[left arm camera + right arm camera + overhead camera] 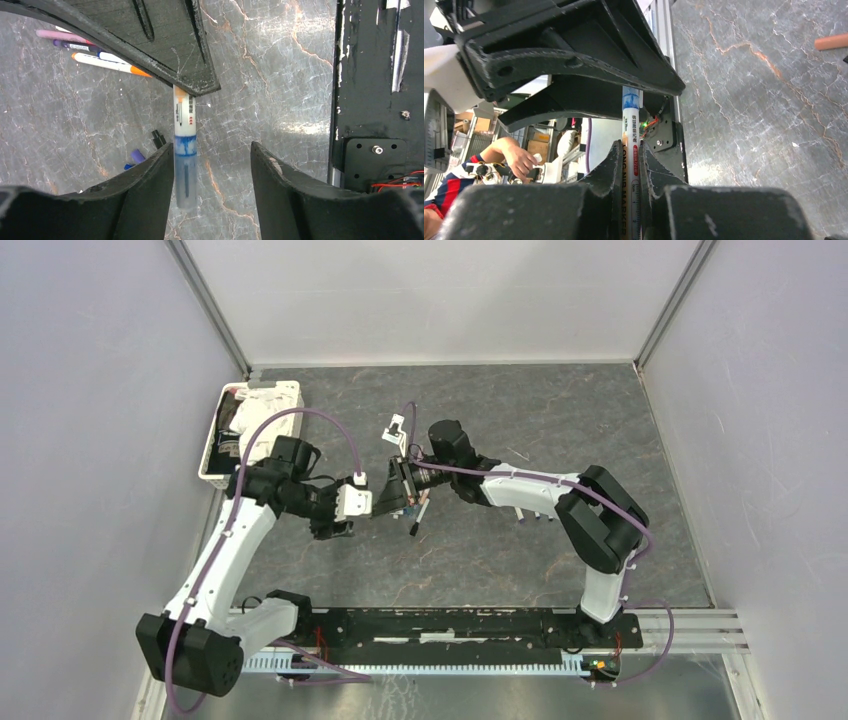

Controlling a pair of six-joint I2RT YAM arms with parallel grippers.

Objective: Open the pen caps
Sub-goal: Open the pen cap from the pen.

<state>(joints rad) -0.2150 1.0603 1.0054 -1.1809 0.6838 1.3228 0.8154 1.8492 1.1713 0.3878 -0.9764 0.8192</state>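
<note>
The table [280,75] is dark grey with a marbled pattern, veined in white and rusty orange. The left end effector [211,150] and the right end effector [630,150] are matt black, speckled pale along their worn edges. The pen [184,120] has a white barrel with black print and small orange marks, then a smudged blue band and a frosted, bluish see-through cap [185,180] — while on the table lie a purple cap [138,155], a black cap [158,138], a pink pen [60,35] and an orange-tipped white pen [107,64].
</note>
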